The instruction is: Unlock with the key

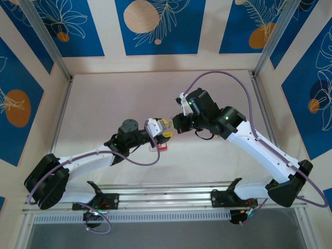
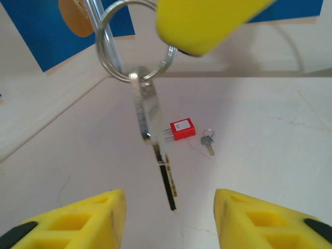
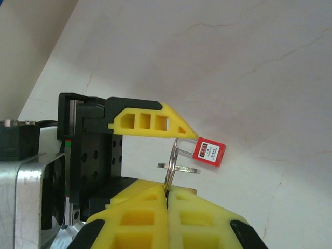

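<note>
A silver key (image 2: pixel 149 116) hangs blade-down from a key ring (image 2: pixel 111 46). My right gripper (image 3: pixel 167 191) is shut on that ring (image 3: pixel 171 161), and one of its yellow fingers (image 2: pixel 202 23) shows at the top of the left wrist view. My left gripper (image 2: pixel 170 207) is open, its two fingers either side of the key's blade without touching it. The red padlock (image 2: pixel 182 128) lies on the table beyond the key, below both grippers (image 1: pixel 162 147). In the top view the left gripper (image 1: pixel 161 128) and right gripper (image 1: pixel 176 124) meet mid-table.
A second small key (image 2: pixel 208 141) lies on the table just right of the padlock. Blue patterned walls and metal frame posts (image 1: pixel 52 44) enclose the white table (image 1: pixel 104 98). A purple cable (image 1: pixel 228 78) loops above the right arm.
</note>
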`<action>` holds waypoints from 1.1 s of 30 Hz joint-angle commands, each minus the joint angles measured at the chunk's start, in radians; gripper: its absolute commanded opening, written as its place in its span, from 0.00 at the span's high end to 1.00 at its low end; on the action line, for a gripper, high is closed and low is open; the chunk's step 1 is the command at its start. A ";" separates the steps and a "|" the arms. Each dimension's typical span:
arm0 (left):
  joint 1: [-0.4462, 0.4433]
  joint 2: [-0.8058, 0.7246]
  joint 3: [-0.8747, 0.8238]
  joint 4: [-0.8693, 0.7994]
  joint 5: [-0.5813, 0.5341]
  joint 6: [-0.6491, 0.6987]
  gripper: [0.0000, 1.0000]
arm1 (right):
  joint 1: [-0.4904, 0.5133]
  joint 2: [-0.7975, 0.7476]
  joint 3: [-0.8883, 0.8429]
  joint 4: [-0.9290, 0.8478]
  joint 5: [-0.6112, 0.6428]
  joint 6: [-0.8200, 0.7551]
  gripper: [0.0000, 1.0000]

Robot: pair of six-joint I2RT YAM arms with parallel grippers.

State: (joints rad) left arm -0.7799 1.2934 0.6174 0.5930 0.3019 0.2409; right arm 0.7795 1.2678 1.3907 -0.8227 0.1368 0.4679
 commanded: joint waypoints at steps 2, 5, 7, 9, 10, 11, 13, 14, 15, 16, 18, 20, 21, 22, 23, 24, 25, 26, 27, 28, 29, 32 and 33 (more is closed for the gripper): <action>-0.005 -0.006 -0.006 0.043 -0.009 0.004 0.60 | 0.008 -0.006 -0.017 0.020 -0.014 0.018 0.98; -0.005 -0.008 -0.007 0.045 -0.008 0.005 0.67 | 0.005 -0.004 -0.022 0.025 -0.018 0.019 0.98; -0.004 -0.008 -0.004 0.043 -0.006 0.006 0.71 | 0.000 -0.004 -0.029 0.033 -0.031 0.021 0.98; -0.004 -0.011 -0.004 0.039 -0.001 0.007 0.79 | -0.003 -0.004 -0.034 0.036 -0.036 0.024 0.98; -0.004 -0.010 -0.003 0.033 0.000 0.010 0.85 | -0.005 -0.005 -0.036 0.036 -0.032 0.023 0.98; -0.005 -0.010 0.001 0.026 0.002 0.011 0.90 | -0.008 -0.007 -0.038 0.039 -0.033 0.025 0.98; -0.004 -0.008 0.008 0.011 0.007 0.010 0.97 | -0.013 -0.008 -0.041 0.040 -0.036 0.026 0.98; -0.005 -0.009 0.008 0.009 0.008 0.011 0.99 | -0.015 -0.010 -0.044 0.041 -0.037 0.027 0.98; -0.005 -0.008 0.009 0.009 0.008 0.011 1.00 | -0.015 -0.011 -0.045 0.042 -0.037 0.026 0.98; -0.005 -0.009 0.008 0.008 0.006 0.010 1.00 | -0.018 -0.012 -0.047 0.043 -0.035 0.028 0.98; -0.004 -0.011 0.008 0.006 0.004 0.011 1.00 | -0.021 -0.016 -0.051 0.042 -0.035 0.026 0.98; -0.004 -0.014 0.008 0.002 0.005 0.008 1.00 | -0.028 -0.019 -0.054 0.039 -0.028 0.027 0.98; -0.004 -0.014 0.010 0.002 0.003 0.006 1.00 | -0.031 -0.022 -0.061 0.043 -0.028 0.027 0.98; -0.005 -0.016 0.012 -0.005 0.002 0.002 1.00 | -0.040 -0.025 -0.067 0.046 -0.030 0.026 0.98; -0.004 -0.017 0.017 -0.017 0.001 -0.003 1.00 | -0.051 -0.027 -0.075 0.049 -0.035 0.026 0.98; -0.004 -0.020 0.022 -0.029 0.002 -0.007 1.00 | -0.058 -0.029 -0.081 0.051 -0.037 0.027 0.98; -0.005 -0.022 0.029 -0.047 0.001 -0.012 1.00 | -0.067 -0.032 -0.090 0.053 -0.041 0.029 0.98; -0.004 -0.024 0.037 -0.068 0.000 -0.020 1.00 | -0.078 -0.034 -0.101 0.060 -0.050 0.030 0.98; -0.005 -0.026 0.047 -0.091 0.000 -0.025 1.00 | -0.086 -0.036 -0.108 0.066 -0.058 0.032 0.98; -0.004 -0.028 0.062 -0.121 0.001 -0.031 1.00 | -0.095 -0.039 -0.117 0.073 -0.070 0.034 0.98; -0.004 -0.028 0.078 -0.160 0.007 -0.031 1.00 | -0.100 -0.039 -0.125 0.078 -0.081 0.035 0.98; -0.003 -0.019 0.123 -0.247 0.037 -0.040 1.00 | -0.103 -0.038 -0.134 0.087 -0.093 0.035 0.98; -0.004 -0.014 0.135 -0.267 0.048 -0.046 1.00 | -0.105 -0.038 -0.137 0.092 -0.097 0.033 0.98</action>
State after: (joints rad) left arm -0.7803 1.2915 0.6891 0.4095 0.3019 0.2153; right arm 0.6819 1.2507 1.2728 -0.7460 0.0696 0.4919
